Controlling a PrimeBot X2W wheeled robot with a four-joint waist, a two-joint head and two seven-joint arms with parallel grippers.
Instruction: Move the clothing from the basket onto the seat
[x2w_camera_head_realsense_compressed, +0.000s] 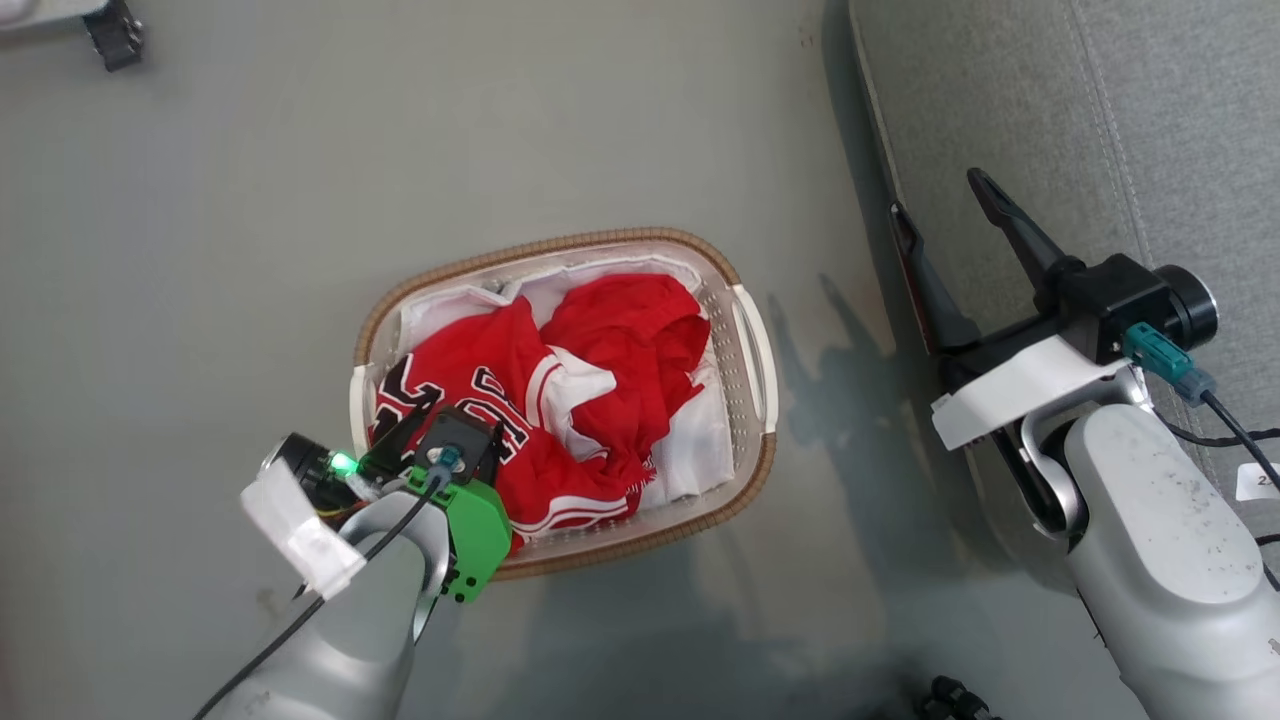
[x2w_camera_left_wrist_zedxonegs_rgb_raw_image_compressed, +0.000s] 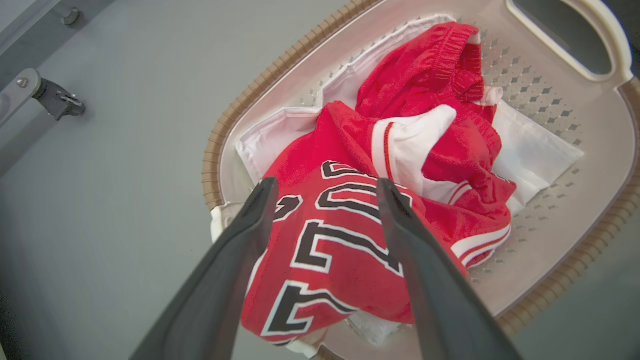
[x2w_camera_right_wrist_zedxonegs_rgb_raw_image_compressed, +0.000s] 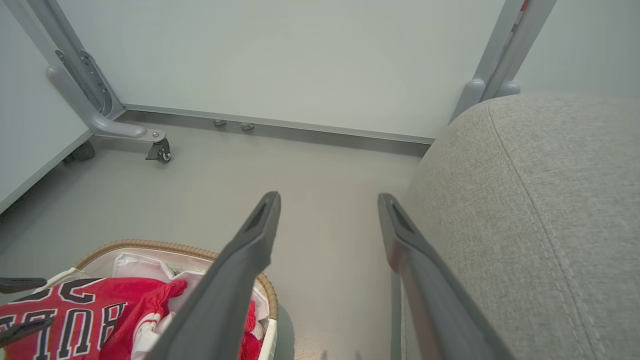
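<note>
One big grey seat (x2w_camera_head_realsense_compressed: 1150, 120) takes up the right side of the scene, its rounded edge and stitched seams plain in the right wrist view (x2w_camera_right_wrist_zedxonegs_rgb_raw_image_compressed: 540, 200). Left of it lies grey floor (x2w_camera_head_realsense_compressed: 400, 150), and on that floor, well apart from the seat, stands the basket (x2w_camera_head_realsense_compressed: 560, 245), oval with a brown woven rim (x2w_camera_left_wrist_zedxonegs_rgb_raw_image_compressed: 220, 135) and a white handle at each end.

The clothing (x2w_camera_head_realsense_compressed: 600, 340) is all in the basket: a red heap with white trim, the piece with black-and-white lettering on the near left side (x2w_camera_left_wrist_zedxonegs_rgb_raw_image_compressed: 340, 240) and a plain red piece bunched at the far right. A white liner (x2w_camera_head_realsense_compressed: 690, 450) shows under and around it (x2w_camera_left_wrist_zedxonegs_rgb_raw_image_compressed: 535, 150).

The left gripper (x2w_camera_head_realsense_compressed: 430, 430) is over the near left part of the basket, pointing down at the lettered piece. Its two fingers are spread wide (x2w_camera_left_wrist_zedxonegs_rgb_raw_image_compressed: 326, 184), with the lettering showing between them and nothing pinched. Whether the tips touch the cloth cannot be told.

The right gripper (x2w_camera_head_realsense_compressed: 938, 198) is at the seat's left edge, its fingers also spread wide (x2w_camera_right_wrist_zedxonegs_rgb_raw_image_compressed: 328, 197) and empty, one over the floor, the other over the seat.

A small caster (x2w_camera_head_realsense_compressed: 115, 35) sits at the far left.
</note>
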